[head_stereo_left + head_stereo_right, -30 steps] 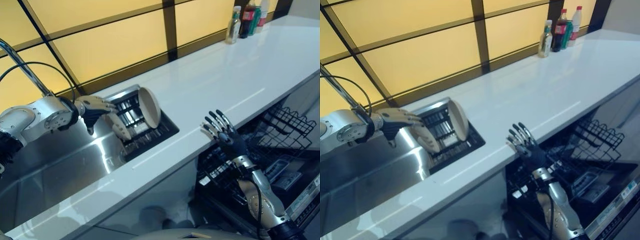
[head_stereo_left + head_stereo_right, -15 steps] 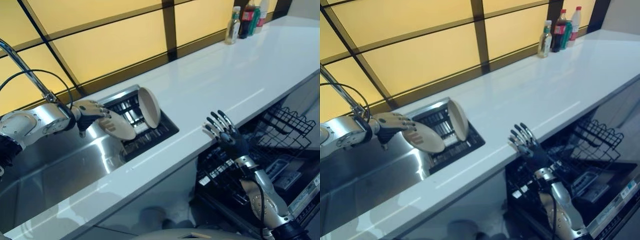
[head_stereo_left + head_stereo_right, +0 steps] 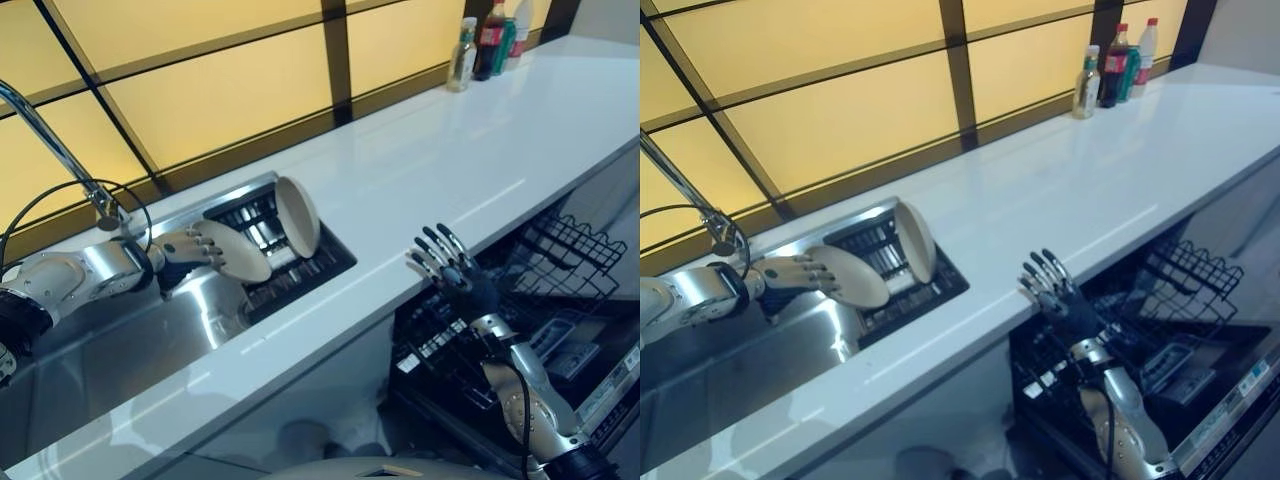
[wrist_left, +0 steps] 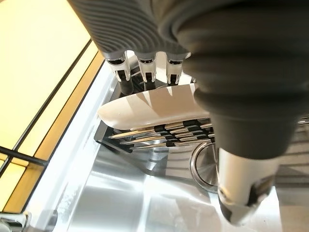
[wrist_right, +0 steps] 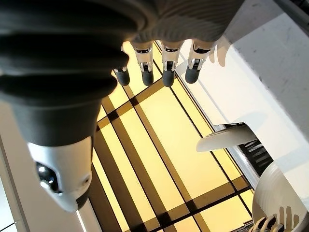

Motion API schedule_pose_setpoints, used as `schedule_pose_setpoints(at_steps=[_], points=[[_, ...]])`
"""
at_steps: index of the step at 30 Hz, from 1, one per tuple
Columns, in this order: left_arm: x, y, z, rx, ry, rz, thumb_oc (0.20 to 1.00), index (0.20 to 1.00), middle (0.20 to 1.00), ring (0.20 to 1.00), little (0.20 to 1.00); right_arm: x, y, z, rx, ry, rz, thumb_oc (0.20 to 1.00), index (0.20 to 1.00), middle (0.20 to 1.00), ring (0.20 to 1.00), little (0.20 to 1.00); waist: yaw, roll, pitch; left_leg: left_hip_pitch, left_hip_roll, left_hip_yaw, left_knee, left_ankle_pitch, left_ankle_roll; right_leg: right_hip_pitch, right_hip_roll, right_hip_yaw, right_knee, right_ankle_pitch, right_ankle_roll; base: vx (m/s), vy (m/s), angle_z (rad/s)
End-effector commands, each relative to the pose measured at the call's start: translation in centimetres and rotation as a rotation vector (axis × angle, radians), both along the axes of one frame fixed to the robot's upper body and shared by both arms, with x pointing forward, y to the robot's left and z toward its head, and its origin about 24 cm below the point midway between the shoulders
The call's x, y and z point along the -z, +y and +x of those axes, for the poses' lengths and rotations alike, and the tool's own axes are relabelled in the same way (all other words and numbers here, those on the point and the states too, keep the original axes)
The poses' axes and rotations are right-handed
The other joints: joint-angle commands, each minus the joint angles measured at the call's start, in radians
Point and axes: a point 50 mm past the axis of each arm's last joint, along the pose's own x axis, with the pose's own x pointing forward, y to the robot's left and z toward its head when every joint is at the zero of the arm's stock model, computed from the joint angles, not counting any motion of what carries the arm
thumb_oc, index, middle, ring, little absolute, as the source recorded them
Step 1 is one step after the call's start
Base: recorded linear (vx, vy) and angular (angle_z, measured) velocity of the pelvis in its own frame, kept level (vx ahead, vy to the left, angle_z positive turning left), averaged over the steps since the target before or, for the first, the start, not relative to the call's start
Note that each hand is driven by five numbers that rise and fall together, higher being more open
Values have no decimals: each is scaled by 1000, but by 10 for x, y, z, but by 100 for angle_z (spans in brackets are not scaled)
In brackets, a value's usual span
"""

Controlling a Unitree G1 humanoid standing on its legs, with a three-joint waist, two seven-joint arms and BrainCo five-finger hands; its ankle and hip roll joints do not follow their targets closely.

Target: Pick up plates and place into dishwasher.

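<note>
Left hand (image 3: 185, 250) was open at one plate (image 3: 235, 252) over the sink (image 3: 120, 340); right hand (image 3: 455, 275) spread empty; dishwasher (image 3: 560, 290) had no plates yet.

A white counter (image 3: 450, 160) ran below amber panels (image 3: 230, 90) framed in dark bars. Bottles (image 3: 487, 40) stood at its far end, away from a steel sink (image 3: 110, 350).

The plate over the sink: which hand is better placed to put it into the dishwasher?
The left hand: its open fingers are already at the plate. The right hand waits open above the dishwasher rack, ready to receive.
</note>
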Motion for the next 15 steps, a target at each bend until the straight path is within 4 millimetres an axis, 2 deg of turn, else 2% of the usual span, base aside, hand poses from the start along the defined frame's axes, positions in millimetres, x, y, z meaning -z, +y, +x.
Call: schedule_pose_setpoints(at_steps=[1, 8, 15], points=[[-24, 23, 9, -34, -197, 12, 1000, 1000, 1000, 1000, 1000, -20, 5, 0, -36, -103, 35, 1000, 1000, 1000, 1000, 1000, -23, -43, -18, -10, -24, 9, 12, -67, 57, -64, -41, 6, 20, 28, 117, 16, -4, -8], [-19, 25, 5, 38, -273, -1, 1000, 1000, 1000, 1000, 1000, -18, 6, -2, -32, -94, 40, 1000, 1000, 1000, 1000, 1000, -20, -47, -15, -14, -22, 10, 12, -64, 55, -68, -39, 5, 20, 29, 115, 2, -1, -1], [-9, 35, 0, 18, -300, 21, 1000, 1000, 1000, 1000, 1000, -16, 5, -3, -31, -79, 43, 1000, 1000, 1000, 1000, 1000, -21, -48, -20, -8, -20, 13, 10, -61, 53, -63, -38, 4, 17, 29, 114, 18, -5, 0]])
